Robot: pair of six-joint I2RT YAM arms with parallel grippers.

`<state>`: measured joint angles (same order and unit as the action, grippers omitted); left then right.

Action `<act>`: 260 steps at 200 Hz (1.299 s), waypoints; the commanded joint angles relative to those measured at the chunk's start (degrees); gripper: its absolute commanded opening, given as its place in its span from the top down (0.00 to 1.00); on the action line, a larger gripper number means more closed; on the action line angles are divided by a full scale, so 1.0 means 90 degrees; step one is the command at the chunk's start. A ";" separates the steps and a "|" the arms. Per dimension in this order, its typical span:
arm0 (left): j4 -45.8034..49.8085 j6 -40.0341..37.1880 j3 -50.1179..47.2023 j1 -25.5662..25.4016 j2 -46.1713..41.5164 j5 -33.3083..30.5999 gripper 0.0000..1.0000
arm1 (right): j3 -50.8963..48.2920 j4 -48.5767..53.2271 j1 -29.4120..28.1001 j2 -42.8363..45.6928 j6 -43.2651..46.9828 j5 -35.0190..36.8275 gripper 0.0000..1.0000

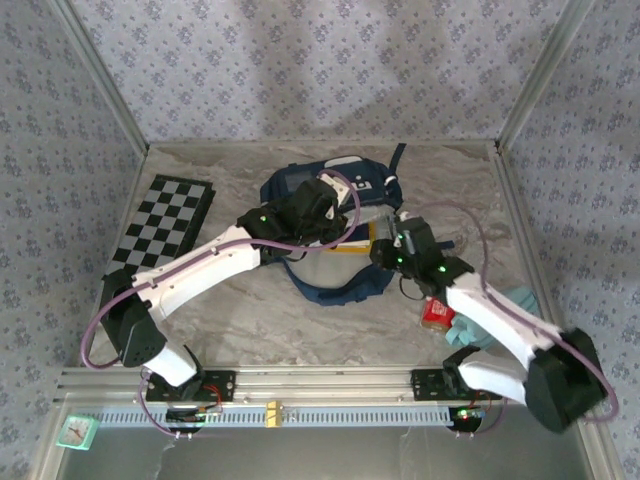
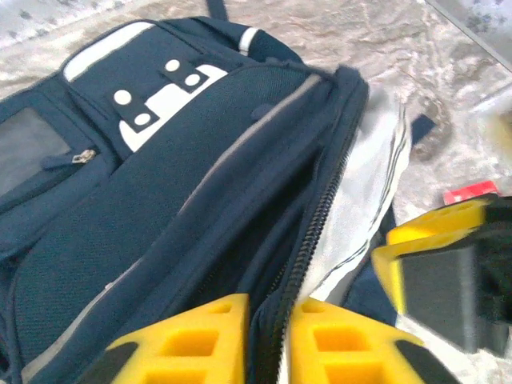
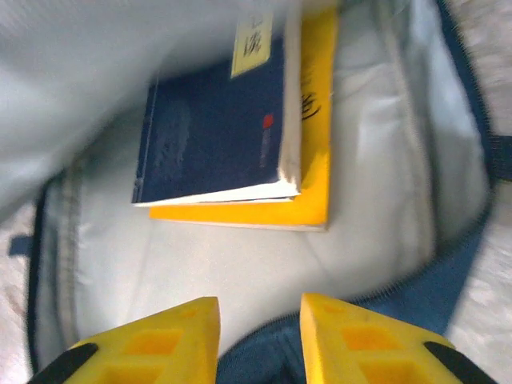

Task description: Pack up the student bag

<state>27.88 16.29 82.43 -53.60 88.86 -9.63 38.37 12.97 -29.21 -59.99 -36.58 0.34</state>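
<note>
Navy fabric from above: student bag [image 1: 300,185] flat amid the surface [image 1: 240,320], mouth toward its near edge, left hand [image 1: 325,225] and right hand [image 1: 395,248] both at its opening, probably to hold it agape for loading; checkerboard [image 1: 165,220] well apart at left. From the left wrist: left hand narrowly parted astride the zip edge [image 2: 308,240]; cannot tell whether pinching or merely straddling. From the right wrist: right hand spread, clasping nothing, above the pale lining [image 3: 240,264]; navy book [image 3: 216,128] atop yellow book [image 3: 316,188] inside, seemingly packed.

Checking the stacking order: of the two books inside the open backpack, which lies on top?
The dark navy-blue book with the pale label lies on top; the yellow book sits beneath, peeking out at right and bottom.
</note>
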 commanded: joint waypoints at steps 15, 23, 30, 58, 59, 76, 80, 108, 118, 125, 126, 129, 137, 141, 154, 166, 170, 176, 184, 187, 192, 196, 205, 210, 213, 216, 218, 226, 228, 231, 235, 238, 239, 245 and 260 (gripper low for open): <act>-0.0404 0.0541 -0.0402 0.0248 -0.0880 0.0618 0.51 | -0.0235 0.1554 0.0381 0.1154 -0.0526 0.0161 0.55; -0.0436 0.0725 -0.0620 0.0444 -0.1040 0.0728 0.47 | -0.0236 0.1702 0.0493 0.1233 -0.0623 -0.0013 0.52; -0.0434 0.0911 -0.0789 0.0663 -0.1147 0.0806 0.45 | -0.0249 0.1686 0.0593 0.1233 -0.0666 -0.0362 0.49; -0.0482 0.1636 -0.1481 0.1853 -0.1314 0.1414 0.39 | -0.0187 0.1260 0.0765 0.0572 -0.0964 -0.1625 0.42; -0.0481 0.1646 -0.1497 0.1898 -0.1312 0.1418 0.39 | -0.0179 0.1257 0.0755 0.0543 -0.0984 -0.1637 0.42; -0.0539 0.1898 -0.1810 0.2558 -0.1215 0.1630 0.37 | -0.0012 0.1088 0.0514 0.0113 -0.1206 -0.1689 0.41; -0.0582 0.1953 -0.1877 0.2710 -0.1156 0.1707 0.36 | 0.0012 0.1004 0.0418 0.0028 -0.1262 -0.1658 0.41; -0.0955 0.2388 -0.2114 0.3603 -0.0540 0.2270 0.35 | 0.0316 0.0692 -0.0133 -0.0515 -0.1600 -0.1503 0.40; -0.1160 0.2509 -0.2148 0.3819 -0.0277 0.2436 0.36 | 0.0336 0.0580 -0.0291 -0.0682 -0.1856 -0.1386 0.40; -0.1301 0.2530 -0.2166 0.3918 -0.0083 0.2492 0.36 | 0.0317 0.0407 -0.0412 -0.0765 -0.2003 -0.1347 0.40; -0.1320 0.2533 -0.2166 0.3931 -0.0056 0.2494 0.36 | 0.0312 0.0381 -0.0429 -0.0776 -0.2021 -0.1347 0.40; -0.1356 0.2558 -0.2165 0.3957 0.0033 0.2495 0.36 | 0.0308 0.0297 -0.0461 -0.0801 -0.2057 -0.1346 0.40; -0.1433 0.2603 -0.2129 0.4042 0.0237 0.2535 0.39 | 0.0314 0.0187 -0.0577 -0.0868 -0.2095 -0.1318 0.40; -0.1494 0.2618 -0.2110 0.4074 0.0347 0.2573 0.39 | 0.0326 0.0182 -0.0626 -0.0891 -0.2106 -0.1265 0.40; -0.1644 0.2662 -0.2060 0.4127 0.0655 0.2556 0.41 | 0.0341 0.0214 -0.0756 -0.0963 -0.2136 -0.1075 0.39; -0.1826 0.2747 -0.2060 0.4166 0.0907 0.2524 0.41 | 0.0279 0.0080 -0.0805 -0.1060 -0.2196 -0.1079 0.39; -0.1906 0.2774 -0.2069 0.4177 0.0995 0.2536 0.41 | 0.0260 0.0052 -0.0804 -0.1101 -0.2221 -0.1107 0.39; -0.2036 0.2788 -0.2069 0.4187 0.1127 0.2562 0.42 | 0.0239 0.0013 -0.0807 -0.1166 -0.2252 -0.1135 0.39; -0.2119 0.2798 -0.2021 0.4198 0.1322 0.2564 0.42 | 0.0216 -0.0031 -0.0811 -0.1244 -0.2285 -0.1168 0.39; -0.2135 0.2785 -0.1985 0.4206 0.1397 0.2564 0.42 | 0.0211 -0.0047 -0.0814 -0.1274 -0.2298 -0.1184 0.39; -0.2136 0.2772 -0.1916 0.4201 0.1536 0.2564 0.42 | 0.0202 -0.0073 -0.0826 -0.1314 -0.2303 -0.1206 0.39; -0.2132 0.2759 -0.1860 0.4199 0.1642 0.2564 0.42 | 0.0208 -0.0095 -0.0831 -0.1338 -0.2312 -0.1217 0.39; -0.2161 0.2779 -0.1732 0.4208 0.1857 0.2590 0.42 | 0.0200 -0.0120 -0.0851 -0.1375 -0.2310 -0.1205 0.39; -0.2240 0.2763 -0.1688 0.4203 0.1967 0.2636 0.42 | 0.0199 -0.0124 -0.0856 -0.1397 -0.2302 -0.1191 0.39; -0.2284 0.2774 -0.1673 0.4207 0.2017 0.2660 0.42 | 0.0202 -0.0132 -0.0861 -0.1412 -0.2303 -0.1185 0.39; -0.2323 0.2784 -0.1661 0.4208 0.2066 0.2677 0.42 | 0.0204 -0.0141 -0.0856 -0.1425 -0.2290 -0.1189 0.38; -0.2343 0.2793 -0.1647 0.4203 0.2096 0.2680 0.42 | 0.0201 -0.0142 -0.0854 -0.1429 -0.2280 -0.1190 0.38; -0.2462 0.2847 -0.1630 0.4203 0.2202 0.2704 0.43 | 0.0208 -0.0140 -0.0850 -0.1466 -0.2257 -0.1176 0.38; -0.2492 0.2853 -0.1637 0.4199 0.2225 0.2723 0.43 | 0.0202 -0.0142 -0.0849 -0.1474 -0.2250 -0.1172 0.38; -0.2573 0.2874 -0.1641 0.4198 0.2247 0.2743 0.44 | 0.0195 -0.0138 -0.0846 -0.1491 -0.2251 -0.1162 0.38; -0.2656 0.2915 -0.1664 0.4198 0.2285 0.2783 0.44 | 0.0191 -0.0136 -0.0841 -0.1509 -0.2249 -0.1152 0.38; -0.2717 0.2942 -0.1673 0.4198 0.2306 0.2793 0.45 | 0.0190 -0.0138 -0.0839 -0.1520 -0.2251 -0.1144 0.38; -0.2736 0.2948 -0.1686 0.4193 0.2315 0.2796 0.46 | 0.0185 -0.0145 -0.0838 -0.1529 -0.2253 -0.1142 0.38; -0.2862 0.3019 -0.1719 0.4181 0.2355 0.2822 0.48 | 0.0159 -0.0187 -0.0819 -0.1566 -0.2249 -0.1165 0.38; -0.3081 0.3080 -0.1740 0.4106 0.2442 0.2867 0.54 | 0.0137 -0.0252 -0.0737 -0.1674 -0.2267 -0.1231 0.38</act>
<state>6.74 42.04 65.32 -16.01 109.23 14.22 39.86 11.92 -36.40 -73.43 -56.16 -10.98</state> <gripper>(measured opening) 0.497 0.619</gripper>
